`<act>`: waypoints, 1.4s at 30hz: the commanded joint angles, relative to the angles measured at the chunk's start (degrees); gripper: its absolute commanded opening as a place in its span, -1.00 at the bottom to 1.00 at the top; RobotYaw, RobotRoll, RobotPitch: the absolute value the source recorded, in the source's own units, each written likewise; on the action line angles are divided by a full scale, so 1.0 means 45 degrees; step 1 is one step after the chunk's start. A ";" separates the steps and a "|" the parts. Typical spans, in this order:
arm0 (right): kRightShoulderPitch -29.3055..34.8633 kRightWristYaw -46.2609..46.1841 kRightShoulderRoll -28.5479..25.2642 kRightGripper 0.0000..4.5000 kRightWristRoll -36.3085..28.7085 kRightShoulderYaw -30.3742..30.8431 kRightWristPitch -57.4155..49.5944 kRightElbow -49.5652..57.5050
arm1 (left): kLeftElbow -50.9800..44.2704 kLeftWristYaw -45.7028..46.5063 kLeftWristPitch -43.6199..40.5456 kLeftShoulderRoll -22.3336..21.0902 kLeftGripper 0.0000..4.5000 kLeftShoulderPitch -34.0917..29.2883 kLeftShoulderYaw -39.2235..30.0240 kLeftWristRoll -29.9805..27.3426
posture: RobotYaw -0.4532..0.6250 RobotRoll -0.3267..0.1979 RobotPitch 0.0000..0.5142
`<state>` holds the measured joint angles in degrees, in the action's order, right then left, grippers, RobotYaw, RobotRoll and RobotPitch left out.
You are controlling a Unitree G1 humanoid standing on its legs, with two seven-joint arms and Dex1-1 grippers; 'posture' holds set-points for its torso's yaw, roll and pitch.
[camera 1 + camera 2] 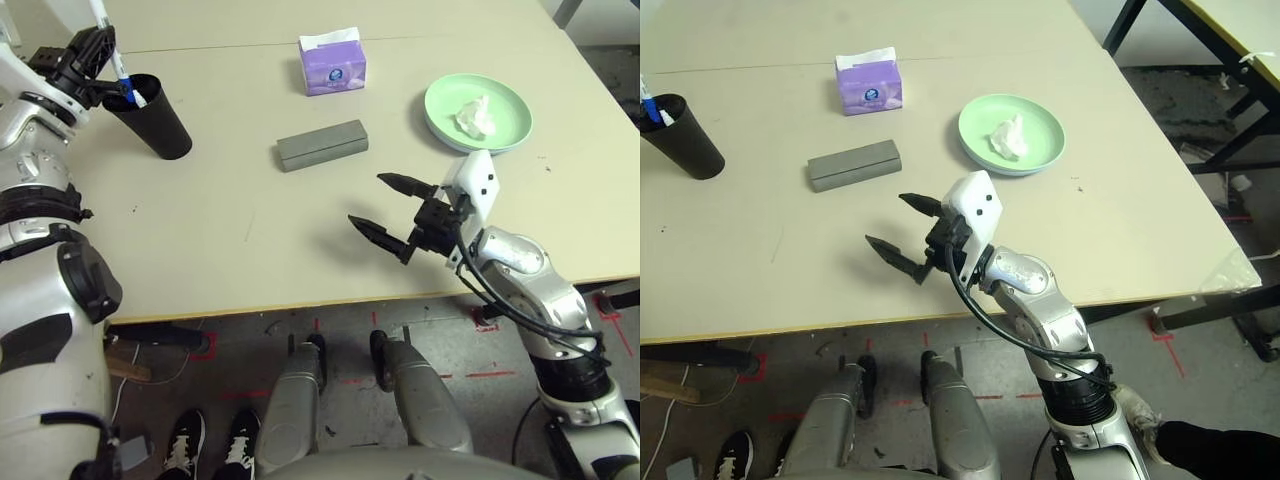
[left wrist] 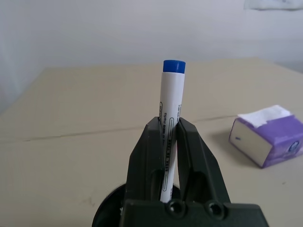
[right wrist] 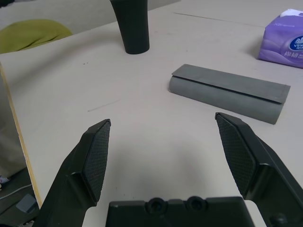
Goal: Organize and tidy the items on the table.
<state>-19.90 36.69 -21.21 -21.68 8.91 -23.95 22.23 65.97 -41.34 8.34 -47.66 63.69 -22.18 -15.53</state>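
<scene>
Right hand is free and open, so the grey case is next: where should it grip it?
Grip the case across its narrow width at mid-length, coming down from above. It lies flat, long and low, clear of other things, and the right hand is open just before it.

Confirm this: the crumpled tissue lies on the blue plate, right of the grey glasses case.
Wrong in one respect: the plate under the crumpled tissue is green, not blue, as the left eye view shows. The rest stands: it lies right of the grey glasses case.
</scene>
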 commanded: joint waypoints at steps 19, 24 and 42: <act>-0.0587 -0.1024 0.0285 1.00 -0.0172 -0.1576 -0.0225 -0.0343 | -0.1770 -0.1181 -0.1173 -0.1274 0.99 -0.1737 -0.1251 -0.1527 | -0.47 0.25 0.05; -0.0636 -0.2494 0.0104 1.00 0.0234 -0.3147 -0.0128 -0.0613 | -0.4546 -0.1753 -0.2498 -0.1437 0.99 -0.4578 -0.2154 -0.2597 | -0.46 0.25 0.06; 0.1130 -0.4636 -0.1814 1.00 0.1422 -0.7244 0.1684 -0.3652 | -1.3150 0.1479 -0.4266 0.2307 0.99 -1.2872 -0.4359 -0.4295 | -0.41 0.25 0.18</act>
<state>-14.57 16.34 -29.85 -15.34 -23.60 -17.06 6.21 9.01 -35.72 -9.90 -38.02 7.13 -42.35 -34.36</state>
